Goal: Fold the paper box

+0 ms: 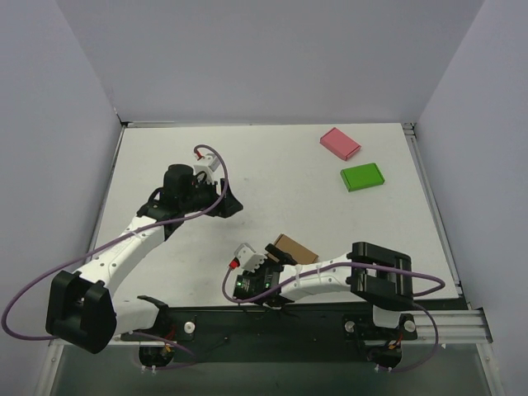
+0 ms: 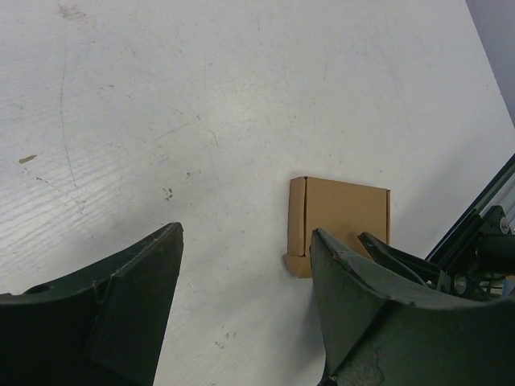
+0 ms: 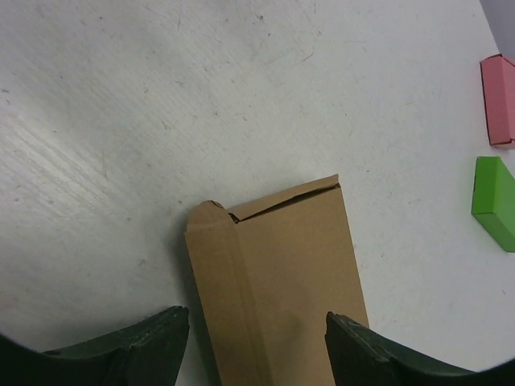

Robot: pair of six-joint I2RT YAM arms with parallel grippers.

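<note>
Paper box (image 3: 282,281) is plain brown and folded flat, side flap laid over the top, rounded tab poking out at a far corner. It lies on the bench (image 1: 272,165) close to the near edge, its near end between the spread fingers of the right hand (image 3: 256,314) - released, not clamped. Left hand (image 2: 245,233) is also released, well left of it - pink box (image 1: 340,143) and green box (image 1: 362,176) are close together at far right, with only a small gap between.

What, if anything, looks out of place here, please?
The paper box is not fully closed: at its far end a dark gap shows under the raised edge, and a rounded tab pokes out at the corner.
</note>
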